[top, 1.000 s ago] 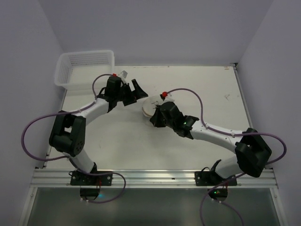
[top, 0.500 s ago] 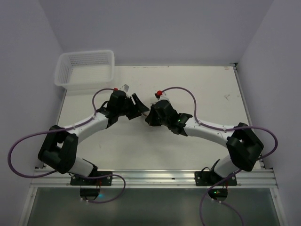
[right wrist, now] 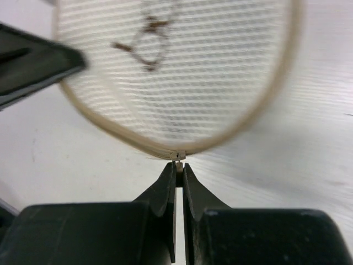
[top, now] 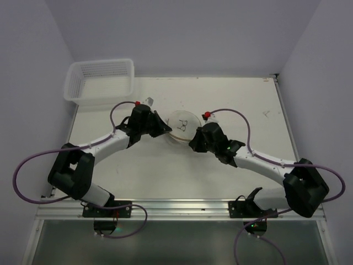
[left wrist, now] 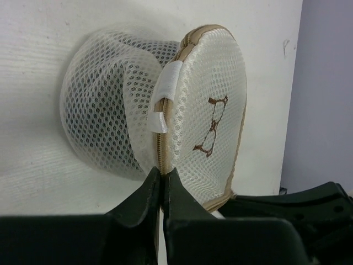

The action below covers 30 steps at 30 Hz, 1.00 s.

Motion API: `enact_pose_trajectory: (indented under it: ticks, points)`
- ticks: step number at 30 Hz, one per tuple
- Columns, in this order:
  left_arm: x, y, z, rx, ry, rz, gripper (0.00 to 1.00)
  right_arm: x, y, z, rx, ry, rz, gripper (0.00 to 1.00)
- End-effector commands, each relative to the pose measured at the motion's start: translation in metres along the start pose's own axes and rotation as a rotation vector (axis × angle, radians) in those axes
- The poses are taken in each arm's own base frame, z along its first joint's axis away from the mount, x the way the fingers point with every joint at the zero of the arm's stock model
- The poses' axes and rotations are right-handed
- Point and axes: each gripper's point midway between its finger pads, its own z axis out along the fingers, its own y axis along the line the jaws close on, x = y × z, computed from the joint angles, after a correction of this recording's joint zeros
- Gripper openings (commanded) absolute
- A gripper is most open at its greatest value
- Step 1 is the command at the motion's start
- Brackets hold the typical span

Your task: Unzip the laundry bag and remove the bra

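Note:
The laundry bag, a round white mesh pouch with a beige rim and a small bra pictogram, lies mid-table between both arms. My left gripper is shut on the bag's beige zippered rim, at the bag's left side. A white fabric tab crosses that rim. In the left wrist view the bag looks partly folded, with its mesh bulging behind its face. My right gripper is shut on the small zipper pull at the rim of the bag, on its near right side. The bra pictogram is visible.
A white plastic mesh basket stands at the table's back left corner. The white table is bounded by grey walls at the back and both sides. Both arms' purple cables arc above the table.
My left gripper has gone from wide open to shut on the bag's rim. The right arm, still pinching the zipper pull, has shifted right, uncovering the bag's face.

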Motion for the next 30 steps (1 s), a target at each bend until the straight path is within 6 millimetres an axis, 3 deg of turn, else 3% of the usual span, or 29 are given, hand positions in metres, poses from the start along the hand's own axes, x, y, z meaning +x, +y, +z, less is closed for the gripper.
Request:
enact_pose_trajectory:
  ticks: [1,2,4,7,10,12,13,14,16,17,18,21,22,24,25,26,28,30]
  points:
    - [-0.034,-0.001,-0.001,-0.001,-0.067,0.132,0.0,-0.019,-0.051,-0.016,0.09,-0.065,-0.003,0.0]
    - [-0.03,0.008,0.003,-0.027,-0.024,0.185,0.0,-0.02,-0.054,-0.02,0.078,-0.059,-0.019,0.0]
    - [-0.035,0.007,0.005,-0.013,0.008,0.24,0.0,-0.023,-0.068,-0.024,0.11,-0.035,-0.016,0.0]
    - [-0.05,0.0,0.013,0.025,0.023,0.33,0.0,-0.025,-0.055,-0.024,0.056,-0.003,-0.042,0.0]
    - [-0.066,-0.01,0.027,0.044,0.038,0.368,0.0,-0.024,-0.025,-0.019,-0.058,0.042,-0.005,0.0]
    - [-0.085,-0.021,0.04,0.044,0.014,0.375,0.07,-0.021,0.001,-0.013,-0.126,0.074,0.017,0.0]
    - [-0.09,-0.024,0.044,0.043,0.01,0.364,0.12,-0.022,0.013,-0.011,-0.152,0.074,0.015,0.0]
    - [-0.092,-0.024,0.052,0.042,0.016,0.334,0.24,-0.031,0.029,-0.01,-0.183,0.062,0.012,0.0]
    - [-0.106,-0.043,0.053,0.088,-0.013,0.319,0.38,-0.022,0.053,-0.002,-0.217,0.096,0.01,0.0]
    - [-0.108,-0.048,0.053,0.1,-0.021,0.295,0.55,-0.032,0.069,-0.001,-0.245,0.081,0.012,0.0]
    - [-0.109,-0.052,0.051,0.109,-0.024,0.288,0.64,-0.03,0.081,0.0,-0.262,0.085,0.023,0.0]
    - [-0.112,-0.053,0.035,0.08,-0.059,0.25,0.89,-0.035,0.095,0.011,-0.27,0.078,0.05,0.0]
    - [-0.102,-0.039,0.031,0.036,-0.038,0.225,0.92,-0.038,0.097,0.013,-0.271,0.07,0.049,0.0]
    - [-0.1,-0.036,0.014,0.011,-0.066,0.188,0.95,-0.04,0.097,0.018,-0.257,0.061,0.043,0.0]
    - [-0.085,-0.022,0.012,-0.006,-0.046,0.164,0.95,-0.041,0.096,0.019,-0.254,0.057,0.039,0.0]
    - [-0.082,-0.028,0.002,0.018,-0.056,0.139,0.95,-0.04,0.095,0.02,-0.249,0.055,0.029,0.0]
    - [-0.062,-0.021,-0.002,0.036,-0.019,0.113,0.93,-0.04,0.094,0.02,-0.246,0.051,0.021,0.0]
    - [-0.047,-0.029,-0.008,0.063,-0.001,0.112,0.89,-0.037,0.089,0.02,-0.233,0.051,0.015,0.0]
